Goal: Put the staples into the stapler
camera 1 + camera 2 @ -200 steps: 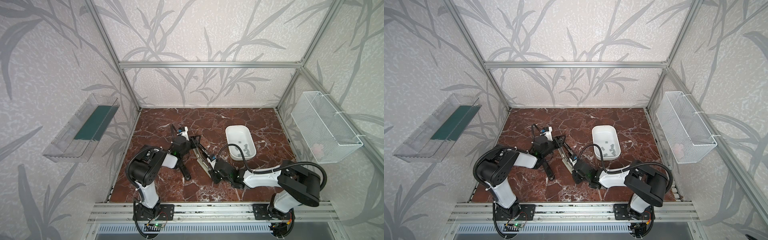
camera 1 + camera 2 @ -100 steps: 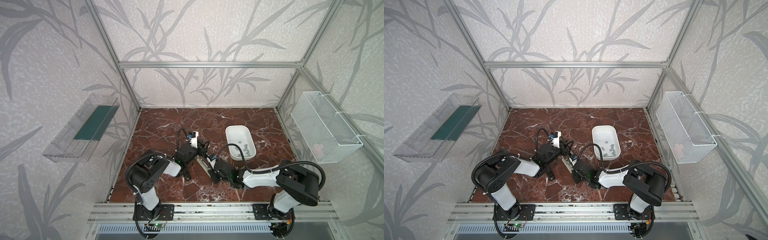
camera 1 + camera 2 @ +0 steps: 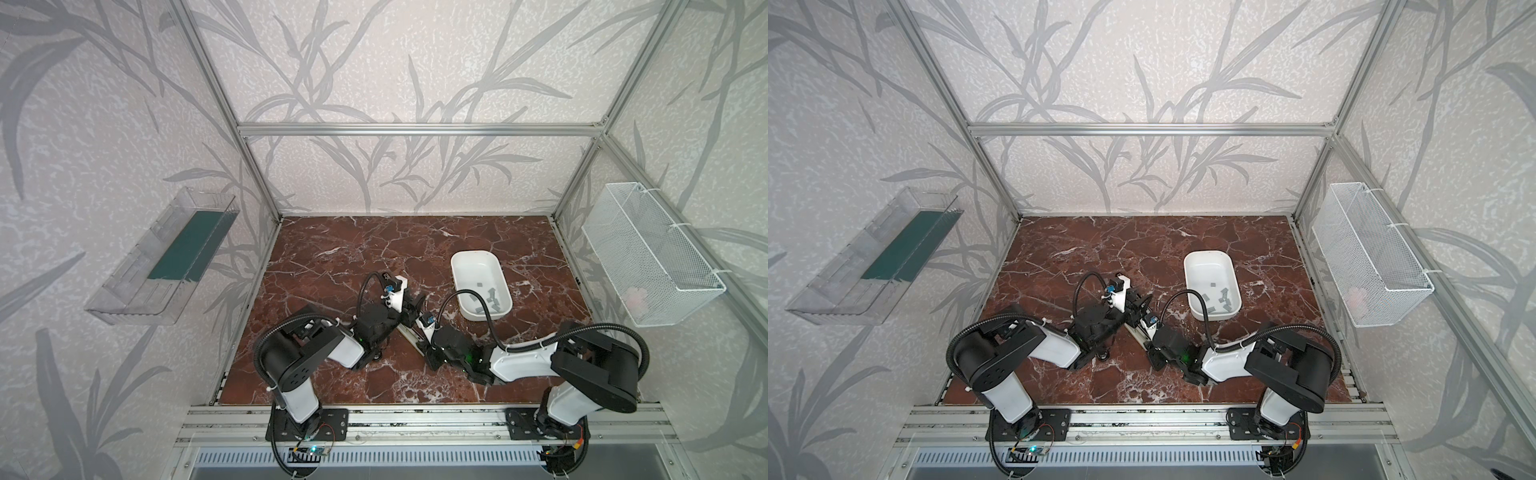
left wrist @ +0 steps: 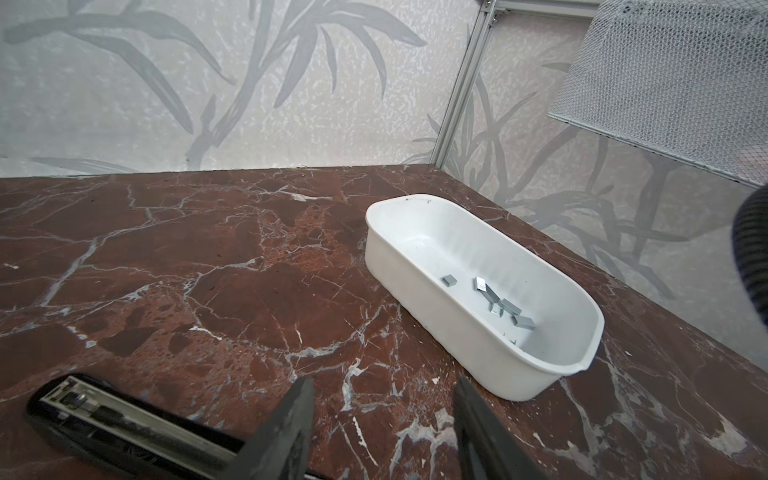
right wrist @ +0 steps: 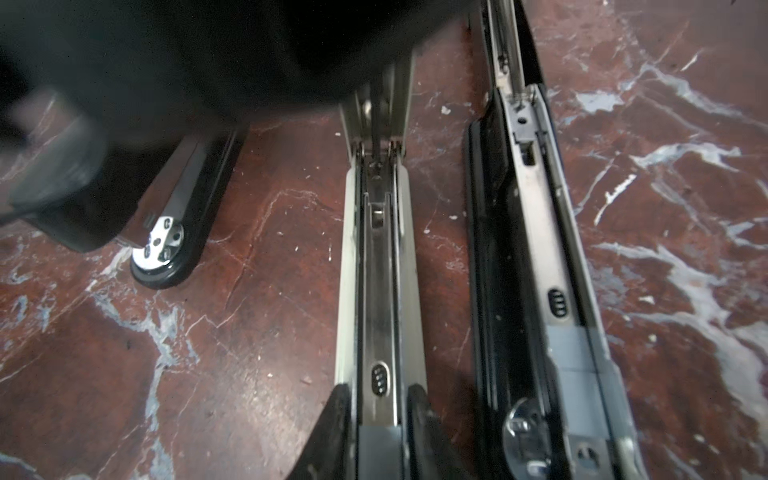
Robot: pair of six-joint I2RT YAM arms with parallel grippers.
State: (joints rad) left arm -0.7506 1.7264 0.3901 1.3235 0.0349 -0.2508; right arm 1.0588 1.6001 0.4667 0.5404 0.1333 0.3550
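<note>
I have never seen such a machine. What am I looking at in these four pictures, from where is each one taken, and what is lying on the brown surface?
These are two robot arms, the left arm and the right arm. Two pictures look down from above; the other two come from a camera on each wrist. On the marble table lie an opened stapler and a white tray holding the staples. The left gripper is open and empty. The right gripper has its fingers on either side of the stapler's metal rail; whether they clamp it, I cannot tell.
</note>
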